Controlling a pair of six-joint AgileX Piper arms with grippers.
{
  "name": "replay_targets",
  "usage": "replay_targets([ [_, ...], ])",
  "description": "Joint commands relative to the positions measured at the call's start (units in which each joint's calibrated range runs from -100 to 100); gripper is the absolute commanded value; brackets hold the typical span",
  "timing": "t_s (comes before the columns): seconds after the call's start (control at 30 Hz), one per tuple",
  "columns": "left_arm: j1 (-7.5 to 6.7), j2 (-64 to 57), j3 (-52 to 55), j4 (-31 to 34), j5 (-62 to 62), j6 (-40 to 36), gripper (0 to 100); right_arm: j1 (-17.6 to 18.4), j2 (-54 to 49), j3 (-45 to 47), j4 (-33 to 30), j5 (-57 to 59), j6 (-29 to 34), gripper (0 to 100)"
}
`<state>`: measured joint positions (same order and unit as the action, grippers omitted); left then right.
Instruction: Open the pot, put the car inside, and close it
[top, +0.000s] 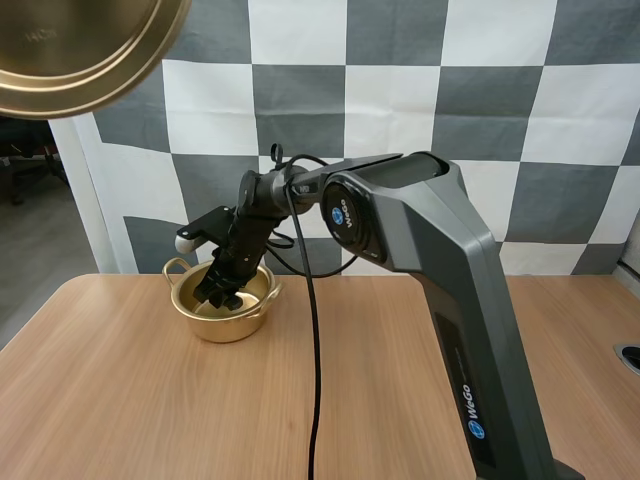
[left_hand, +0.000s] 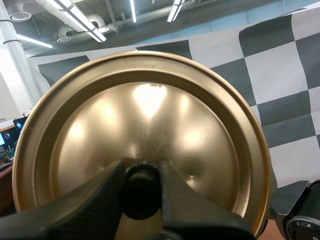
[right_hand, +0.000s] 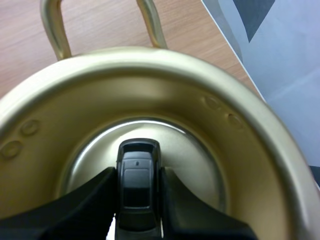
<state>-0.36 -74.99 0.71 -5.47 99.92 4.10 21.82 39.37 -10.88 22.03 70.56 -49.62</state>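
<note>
A gold pot (top: 243, 322) stands open on the wooden table, its two loop handles out to the sides. My right gripper (top: 217, 293) reaches down into it. Inside the pot (right_hand: 240, 150), a small black toy car (right_hand: 137, 162) sits low over the pot's floor, and my right gripper (right_hand: 137, 176) is shut on it, one finger on each flank. The gold lid (top: 70, 50) hangs high above the table's left side. Seen from the left wrist, my left gripper (left_hand: 141, 192) is shut on the black knob (left_hand: 140, 187) of the lid (left_hand: 145, 120).
The wooden table (top: 130, 400) stretches bare in front of and to both sides of the pot. My right arm's grey body (top: 450, 300) rises from the near right and crosses the middle. A round hole (top: 630, 355) marks the table's right edge.
</note>
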Motion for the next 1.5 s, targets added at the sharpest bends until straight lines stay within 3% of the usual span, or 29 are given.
replay_targets([
  [0.0,0.05,0.01,0.06,0.02,0.08,0.03,0,-0.01,-0.01,-0.04,-0.1,-0.06,0.07,0],
  [0.27,0.05,0.01,0.06,0.02,0.08,0.03,0,-0.01,-0.01,-0.04,-0.77,-1.62,0.07,2],
  [0.47,0.05,0.01,0.06,0.02,0.08,0.03,0,0.21,-0.01,-0.04,-1.4,-1.83,-0.27,77],
  [0.53,0.05,0.01,0.06,0.02,0.08,0.03,0,0.28,-0.01,-0.04,-1.34,-1.83,-0.36,85],
  [0.77,0.05,0.01,0.06,0.12,0.08,0.03,0,0.62,-0.01,-0.04,-1.34,-7.88,-0.36,84],
  [1.13,0.05,0.01,0.06,0.12,0.08,0.03,0,0.62,-6.28,-0.04,-1.34,-7.0,-0.36,86],
  [1.2,0.05,0.01,0.06,0.13,0.08,0.13,0,0.62,-8.47,-0.04,-2.22,-3.94,-0.95,100],
  [1.47,0.05,0.01,0.06,0.75,0.08,1.23,0,-0.68,-17.81,-0.04,-4.07,12.55,-3.27,100],
])
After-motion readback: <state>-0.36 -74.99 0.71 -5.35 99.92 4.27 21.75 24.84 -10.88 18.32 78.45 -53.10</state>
